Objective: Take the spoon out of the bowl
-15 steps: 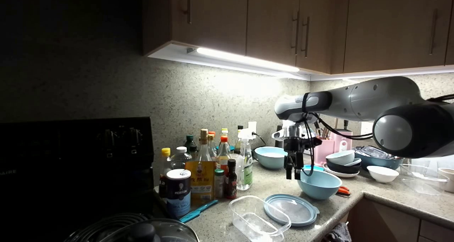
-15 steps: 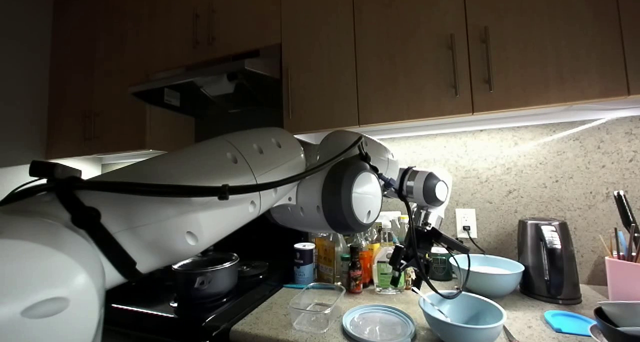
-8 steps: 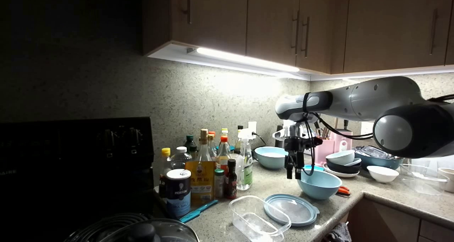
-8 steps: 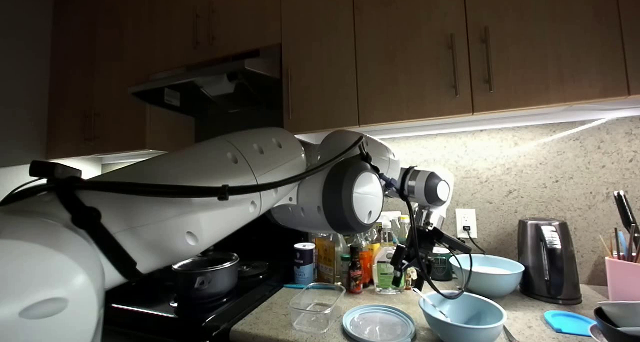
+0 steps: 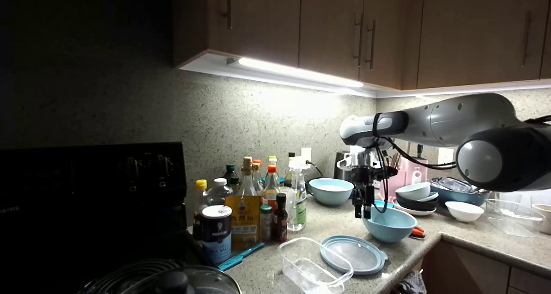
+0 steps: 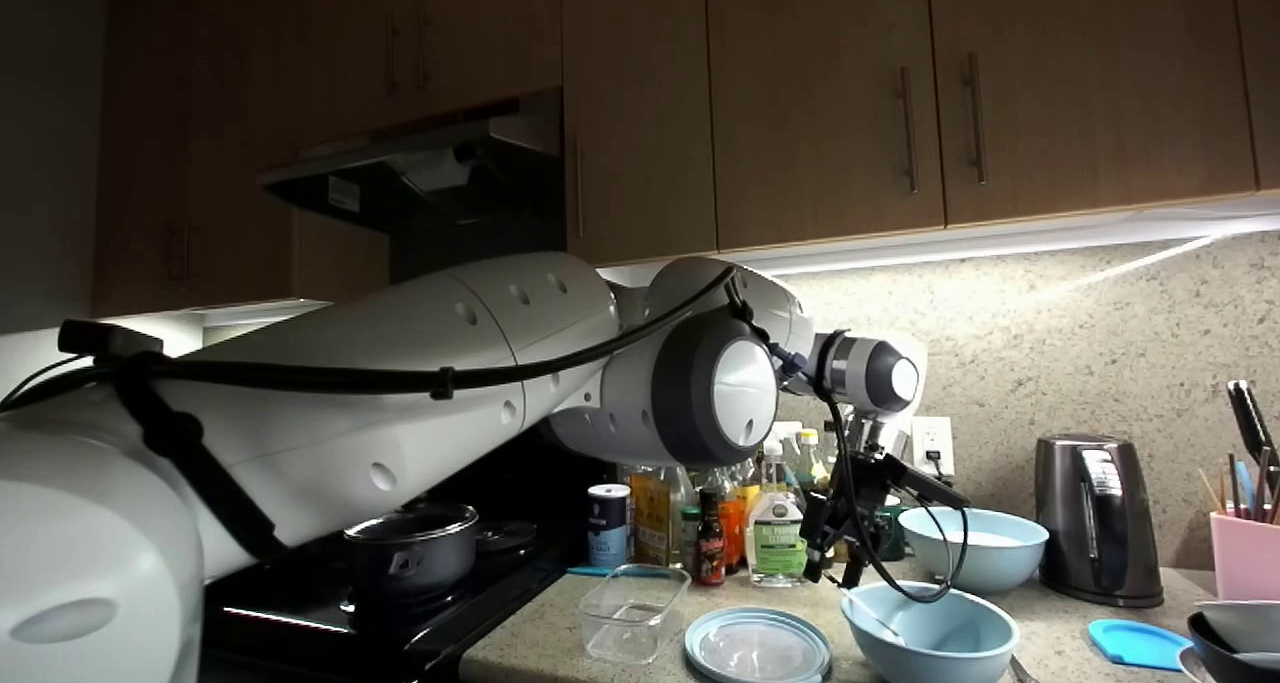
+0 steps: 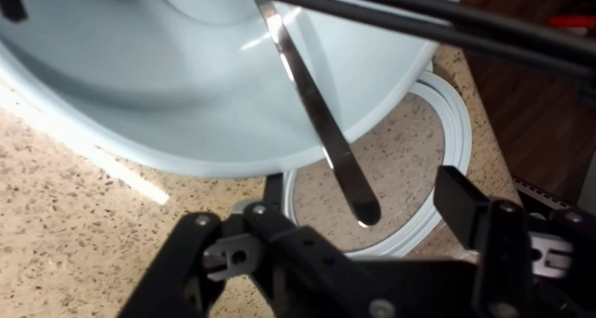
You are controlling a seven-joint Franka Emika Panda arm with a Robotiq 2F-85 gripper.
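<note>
nearest to me is a glass lid (image 5: 215, 281) with a dark knob, then a clear container (image 5: 311, 272) on the counter (image 5: 258, 271), and just past it a round pale-blue lid (image 5: 357, 255) lying flat. beyond that stands the light-blue bowl (image 5: 389, 231), and the spoon (image 7: 332, 136) is in it, its handle slanting up across the rim so that the end sticks out; i can't make out its head. the hand (image 7: 361, 187) hangs by that rim, its 2 fingers spread wide, the handle's end showing between them with a gap on each side, so it has hold of nothing. farther off sits a similar bowl (image 5: 330, 198) with something white (image 5: 330, 187) in it, then a dark kettle (image 6: 1095, 533), and at the very back the speckled wall (image 5: 258, 126) under wooden cupboards (image 5: 331, 31)
</note>
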